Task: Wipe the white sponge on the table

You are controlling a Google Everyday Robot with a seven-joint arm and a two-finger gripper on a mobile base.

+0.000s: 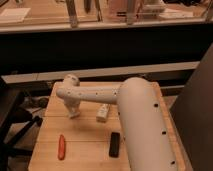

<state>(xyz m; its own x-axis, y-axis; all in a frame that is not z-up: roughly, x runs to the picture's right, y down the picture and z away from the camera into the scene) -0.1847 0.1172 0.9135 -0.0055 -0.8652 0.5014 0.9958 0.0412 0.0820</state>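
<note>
The white sponge lies on the wooden table, near the middle, just under my arm. My white arm reaches from the lower right across the table to the left. My gripper points down onto the table top, a little left of the sponge and apart from it.
A red-orange oblong object lies at the table's front left. A black oblong object lies front centre, next to my arm. A dark counter with a shelf runs behind the table. Dark chair parts stand at the left.
</note>
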